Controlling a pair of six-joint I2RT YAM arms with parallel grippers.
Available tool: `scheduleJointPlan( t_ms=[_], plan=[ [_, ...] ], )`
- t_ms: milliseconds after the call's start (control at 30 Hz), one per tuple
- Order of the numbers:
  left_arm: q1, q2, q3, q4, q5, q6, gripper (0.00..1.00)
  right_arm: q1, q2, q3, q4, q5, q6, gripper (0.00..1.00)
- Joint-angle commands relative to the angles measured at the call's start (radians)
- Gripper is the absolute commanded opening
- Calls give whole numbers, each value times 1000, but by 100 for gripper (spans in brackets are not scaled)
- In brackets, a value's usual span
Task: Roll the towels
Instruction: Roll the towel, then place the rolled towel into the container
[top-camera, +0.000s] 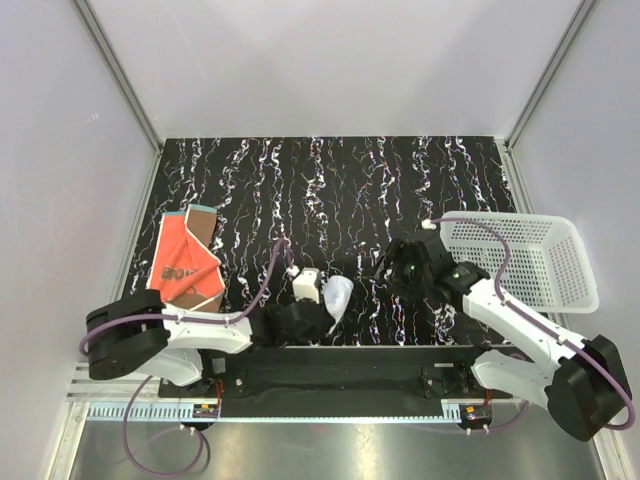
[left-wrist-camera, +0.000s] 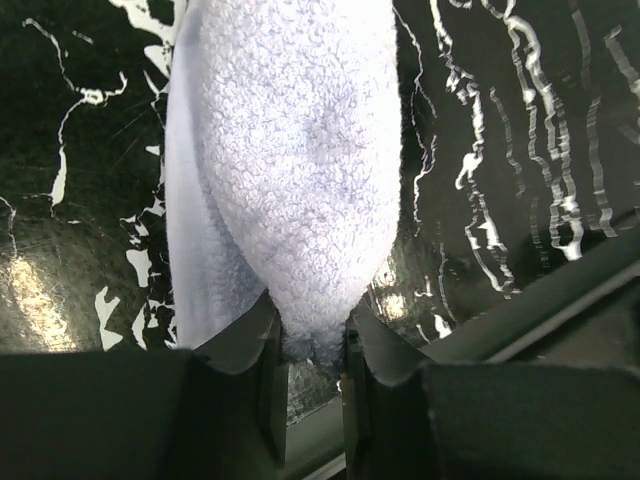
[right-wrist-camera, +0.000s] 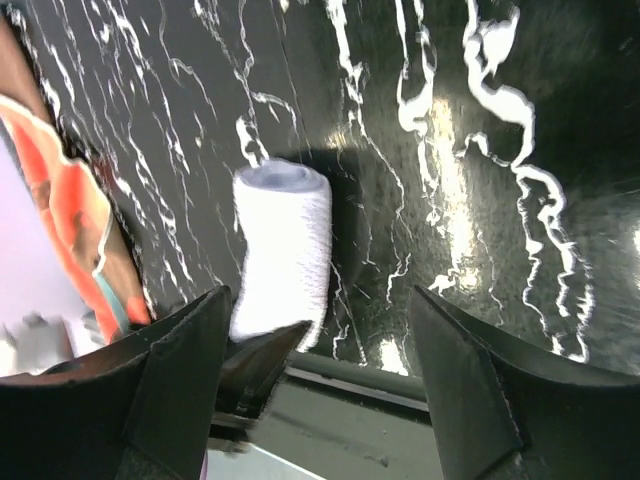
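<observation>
Left gripper pinches the rolled white towel; right gripper hangs wide open.

The left gripper (left-wrist-camera: 310, 336) is narrowed onto one end of the white towel (left-wrist-camera: 290, 170), a short rolled cylinder reaching out from the fingers over the black marbled table (top-camera: 400, 180), close to its front edge. The right gripper (right-wrist-camera: 320, 300) has its fingers spread wide with nothing between them, just right of that roll above the table's middle. The orange towel (top-camera: 187, 262) lies loosely folded at the left side, brownish reverse partly showing. A white perforated basket (top-camera: 520, 262) sits at the right edge.

The left gripper (left-wrist-camera: 310, 345) pinches the rolled white towel (left-wrist-camera: 300, 170).
</observation>
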Motion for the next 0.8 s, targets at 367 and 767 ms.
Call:
scheduleJointPlan(
  t_ms=[367,767],
  plan=[
    [140,-132,-288,223,197,-221,0,143,246,-234,712,-129,84,80],
    [240,-58,-379,414,318,-275,0,211,452,-258,973,-149,100,79]
  ],
)
